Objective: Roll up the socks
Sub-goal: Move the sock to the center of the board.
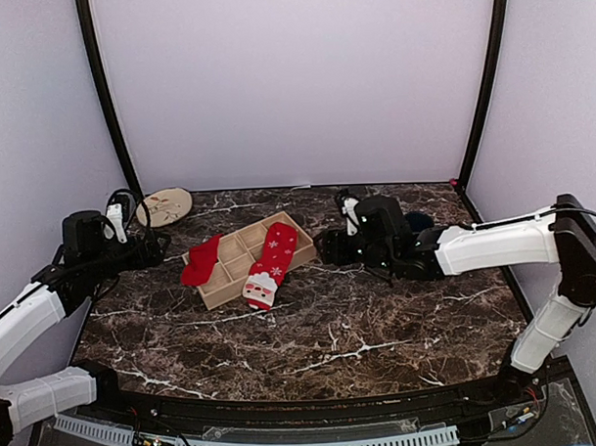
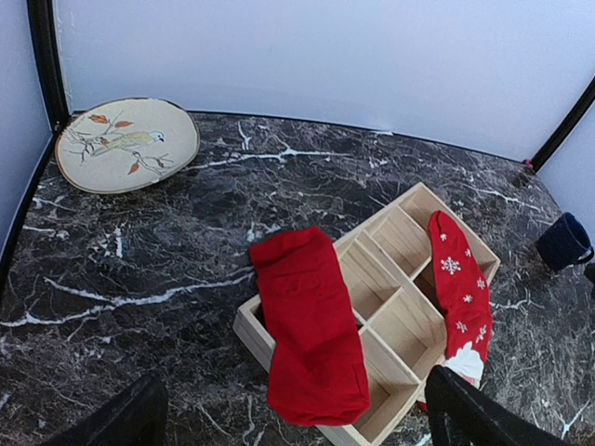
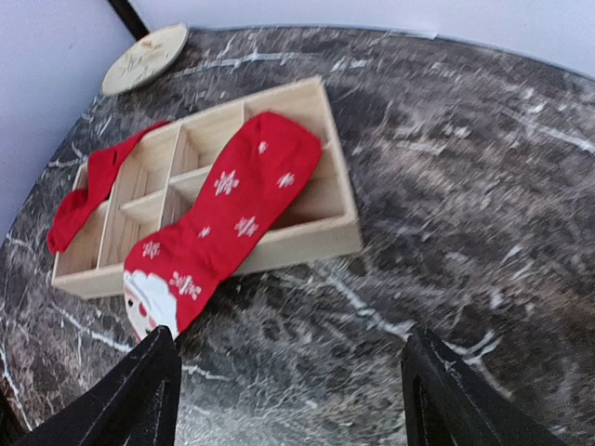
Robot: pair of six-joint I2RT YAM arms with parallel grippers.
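Socks lie draped across a divided wooden tray (image 1: 237, 250) at the back left of the marble table (image 1: 360, 328), both arms standing off with nothing in hand. The plain red sock (image 2: 311, 334) hangs over the tray's left end, its lower part spilling past the wall toward the tabletop. The snowflake sock (image 3: 223, 218) runs lengthwise over the right-hand compartments, its Santa-face end hanging past the near wall onto the marble.

Your left gripper (image 1: 152, 250) is spread wide and empty, short of the plain sock. Your right gripper (image 3: 288, 348) is likewise parted with nothing between its fingers, near the tray's right side.

Expect both socks to be light, limp and slightly grippy. They will likely sag, fold and drag rather than move as one piece, and could catch on the dividers. The best hold is probably an end that overhangs the wall: the Santa-face end of the snowflake sock, or the hanging end of the plain one, pinched through both layers. Lift it clear of the tray and lay it flat on the marble before you roll.
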